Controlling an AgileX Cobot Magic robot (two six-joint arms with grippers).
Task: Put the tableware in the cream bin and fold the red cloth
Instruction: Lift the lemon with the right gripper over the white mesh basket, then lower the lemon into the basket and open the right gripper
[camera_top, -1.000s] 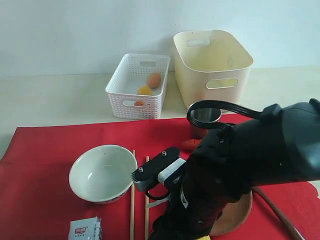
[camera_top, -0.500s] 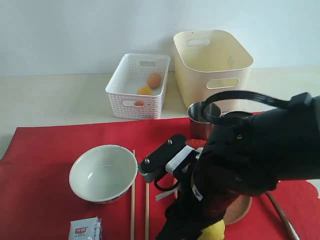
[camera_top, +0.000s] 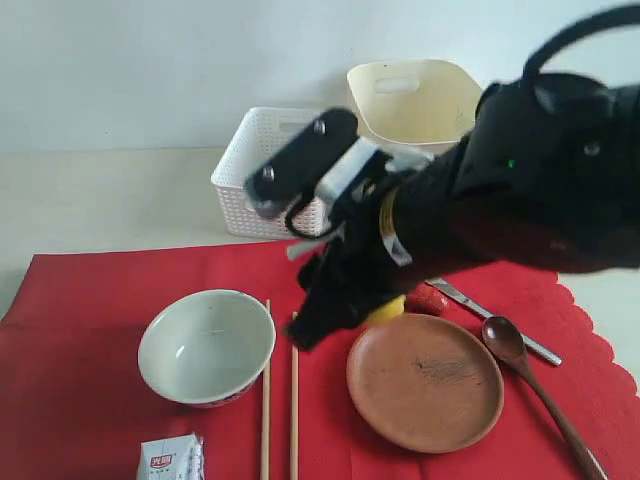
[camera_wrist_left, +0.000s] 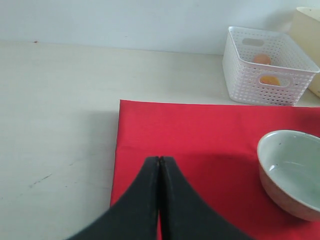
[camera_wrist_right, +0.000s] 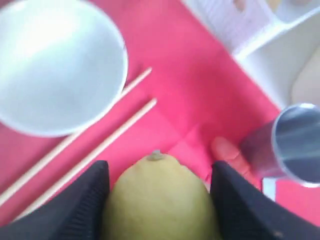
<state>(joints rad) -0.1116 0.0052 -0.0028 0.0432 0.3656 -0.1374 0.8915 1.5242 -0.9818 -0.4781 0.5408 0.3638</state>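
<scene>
- Your cloth (camera_top: 90, 300) is plain bright red, scalloped on one edge.
- Your bowl (camera_top: 206, 345) is pale green, the plate (camera_top: 425, 382) a matte brown.
- The bin (camera_top: 415, 95) is cream-yellow, the basket (camera_top: 240, 170) white lattice.
- That lemon (camera_wrist_right: 157, 200) you see is yellow-green.

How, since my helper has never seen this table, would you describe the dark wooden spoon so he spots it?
On the big red cloth, find the round brown plate at the right of the exterior view. Right of the plate lies the dark wooden spoon, near the scalloped edge; the knife beside it is shiny metal, the spoon dark with an oval bowl.
</scene>
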